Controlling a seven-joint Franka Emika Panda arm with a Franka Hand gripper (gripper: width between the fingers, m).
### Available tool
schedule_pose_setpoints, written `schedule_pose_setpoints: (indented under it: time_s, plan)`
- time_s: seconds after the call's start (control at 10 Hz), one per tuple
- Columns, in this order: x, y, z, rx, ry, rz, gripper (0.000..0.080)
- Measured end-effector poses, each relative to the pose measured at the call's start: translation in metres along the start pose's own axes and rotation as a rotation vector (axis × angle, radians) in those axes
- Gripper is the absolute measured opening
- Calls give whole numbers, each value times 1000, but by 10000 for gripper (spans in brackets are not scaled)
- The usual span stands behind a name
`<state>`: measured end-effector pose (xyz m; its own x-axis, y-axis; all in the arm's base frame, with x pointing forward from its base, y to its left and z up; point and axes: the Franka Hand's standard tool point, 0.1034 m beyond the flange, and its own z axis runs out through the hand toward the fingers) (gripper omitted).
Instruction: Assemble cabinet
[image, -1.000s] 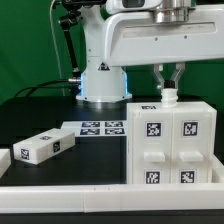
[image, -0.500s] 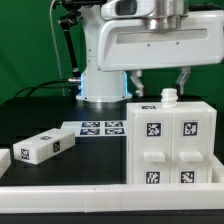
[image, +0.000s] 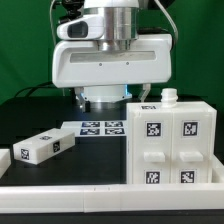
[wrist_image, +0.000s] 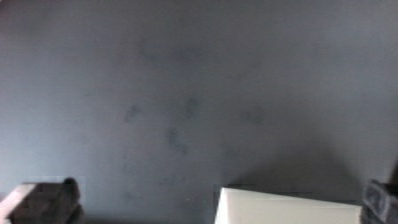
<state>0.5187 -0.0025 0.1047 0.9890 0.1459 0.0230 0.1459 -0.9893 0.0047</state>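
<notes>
A white ledge (image: 90, 203) runs along the near edge of the black table (image: 35, 112). Just behind it, at the exterior view's right, the cabinet (image: 170, 145) stands upright on the table. It is a boxy white body with four square marker tags on its front face and a small white knob (image: 170, 96) rising from its top. At the exterior view's left lies a loose white block (image: 45, 146) bearing tags, well apart from the cabinet. Another white piece (image: 4, 160) is cut off by the frame edge. Farther back, the marker board (image: 100, 127) lies flat on the table. Above and behind it hangs the Panda arm (image: 110, 55), not touching the cabinet. The blurred wrist view shows the gripper (wrist_image: 214, 198) spread wide and holding nothing, its dark fingers (wrist_image: 45, 202) at opposite edges of the picture over the dark table. A white corner (wrist_image: 294, 205) shows between them; which part it belongs to cannot be told.
</notes>
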Motion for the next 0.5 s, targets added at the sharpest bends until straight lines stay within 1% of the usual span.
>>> schedule_pose_setpoints:
  time_s: [0.3, 0.4, 0.5]
  plan:
    - [0, 0, 1, 0, -1, -3, 796]
    - [-2, 2, 1, -1, 0, 2, 796]
    - [-15, 17, 6, -8, 12, 59, 796]
